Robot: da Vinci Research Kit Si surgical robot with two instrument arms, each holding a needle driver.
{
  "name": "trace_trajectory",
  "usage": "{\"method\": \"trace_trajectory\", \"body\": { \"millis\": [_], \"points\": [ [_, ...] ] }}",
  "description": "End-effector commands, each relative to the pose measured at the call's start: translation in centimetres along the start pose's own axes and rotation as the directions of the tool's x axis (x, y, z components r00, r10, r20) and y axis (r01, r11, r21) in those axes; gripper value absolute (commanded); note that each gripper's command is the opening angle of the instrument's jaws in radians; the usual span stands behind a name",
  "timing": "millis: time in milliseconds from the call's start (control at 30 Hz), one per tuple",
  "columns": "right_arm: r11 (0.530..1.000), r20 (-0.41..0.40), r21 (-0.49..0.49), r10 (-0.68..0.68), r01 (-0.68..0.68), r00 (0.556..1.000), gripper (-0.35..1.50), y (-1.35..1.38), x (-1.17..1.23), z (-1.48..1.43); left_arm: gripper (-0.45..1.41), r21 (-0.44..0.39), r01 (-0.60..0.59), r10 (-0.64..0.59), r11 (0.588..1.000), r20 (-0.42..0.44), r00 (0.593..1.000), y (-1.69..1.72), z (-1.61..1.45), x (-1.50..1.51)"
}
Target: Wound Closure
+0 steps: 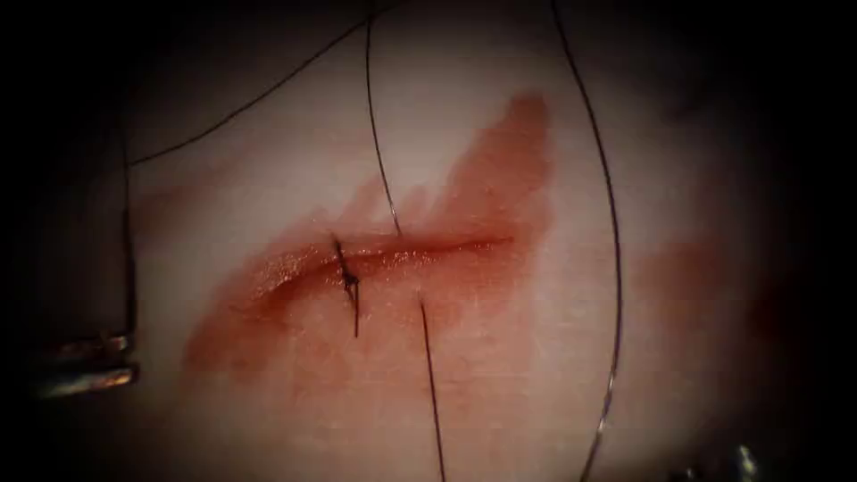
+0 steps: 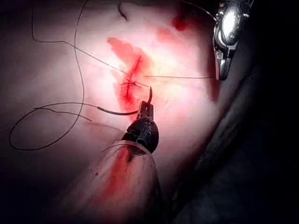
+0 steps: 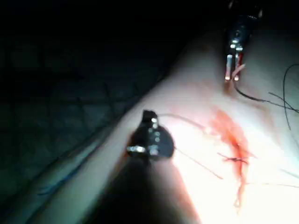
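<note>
The cut (image 1: 393, 254) runs across the tissue (image 1: 536, 357), wet with red fluid. A knotted stitch (image 1: 347, 280) crosses its left part. Just right of it, thread (image 1: 384, 170) enters the far edge and comes out at the near edge (image 1: 427, 339). My left tool (image 1: 89, 361) (image 2: 147, 106) is off the cut's left end, shut on the curved needle (image 2: 119, 112) around mid-curve. The needle is out of the tissue. My right tool (image 2: 221, 74) (image 3: 148, 116) is at the near side, apparently shut on the straight thread (image 2: 177, 77) coming from the cut.
A long slack loop of thread (image 1: 614, 241) lies over the tissue right of the cut, and another strand (image 1: 250, 103) runs from the far side toward the left tool. More loops (image 2: 28, 140) lie beside the left tool's shaft.
</note>
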Motion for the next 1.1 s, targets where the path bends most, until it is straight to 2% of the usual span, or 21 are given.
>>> {"method": "trace_trajectory", "body": {
  "millis": [33, 67, 100, 133, 200, 267, 333, 400, 533, 667, 800, 867, 933, 1100],
  "points": [
    [0.999, -0.004, 0.037, -0.016, 0.016, 1.0, -0.35, -0.11, 0.03, 0.09, -0.45, 0.003, 0.002, -0.002, 1.0, 0.002, 1.0, 0.04, 0.07, -0.04],
    [1.0, -0.003, 0.023, -0.017, 0.017, 1.0, -0.35, -0.08, 0.05, 0.07, -0.45, 0.007, 0.004, -0.004, 1.0, 0.003, 1.0, 0.02, 0.09, -0.03],
    [1.0, -0.004, 0.001, -0.017, 0.017, 1.0, -0.2, -0.05, 0.05, 0.05, -0.45, 0.011, 0.012, -0.012, 1.0, 0.005, 1.0, -0.01, 0.1, -0.02],
    [1.0, -0.004, 0.001, -0.017, 0.017, 1.0, -0.2, -0.05, 0.05, 0.05, -0.45, 0.011, 0.012, -0.012, 1.0, 0.005, 1.0, -0.01, 0.1, -0.02],
    [0.998, -0.007, -0.063, -0.019, 0.018, 1.0, 0.79, 0.04, 0.05, -0.03, -0.45, 0.016, -0.001, 0.001, 1.0, 0.007, 1.0, -0.09, 0.14, 0.02],
    [0.993, -0.007, -0.118, -0.012, 0.011, 1.0, 1.13, 0.12, 0.03, -0.13, -0.45, 0.02, -0.016, 0.016, 1.0, 0.011, 1.0, -0.22, 0.18, 0.08],
    [0.986, -0.007, -0.169, 0.003, -0.004, 1.0, 1.28, 0.19, -0.02, -0.24, -0.45, 0.025, -0.023, 0.023, 0.999, 0.015, 1.0, -0.35, 0.19, 0.16],
    [0.971, -0.002, -0.238, 0.021, -0.02, 1.0, 1.31, 0.25, -0.11, -0.38, -0.45, 0.043, -0.034, 0.033, 0.999, 0.008, 0.999, -0.5, 0.13, 0.29],
    [0.964, 0.001, -0.263, 0.029, -0.028, 1.0, 1.3, 0.3, -0.23, -0.46, -0.45, 0.074, -0.054, 0.056, 0.996, -0.018, 0.998, -0.6, 0.01, 0.48],
    [0.947, -0.009, -0.315, 0.061, -0.061, 0.998, 1.28, 0.46, -0.42, -0.52, -0.45, 0.121, -0.074, 0.08, 0.99, -0.049, 0.996, -0.65, -0.19, 0.74],
    [0.923, 0.002, -0.378, 0.074, -0.068, 0.997, 1.26, 0.74, -0.64, -0.39, -0.45, 0.173, -0.063, 0.078, 0.983, -0.083, 0.994, -0.64, -0.29, 0.9],
    [0.922, 0.006, -0.382, 0.072, -0.064, 0.997, 1.26, 0.78, -0.68, -0.35, -0.45, 0.176, -0.062, 0.077, 0.982, -0.081, 0.994, -0.63, -0.27, 0.9],
    [0.921, 0.016, -0.386, 0.068, -0.056, 0.998, 1.26, 0.92, -0.83, -0.19, -0.45, 0.187, -0.065, 0.08, 0.98, -0.076, 0.994, -0.6, -0.23, 0.86],
    [0.913, 0.03, -0.405, 0.065, -0.047, 0.997, 1.25, 1.08, -0.97, 0.04, -0.45, 0.185, -0.075, 0.091, 0.98, -0.081, 0.993, -0.55, -0.14, 0.76]
  ]
}}
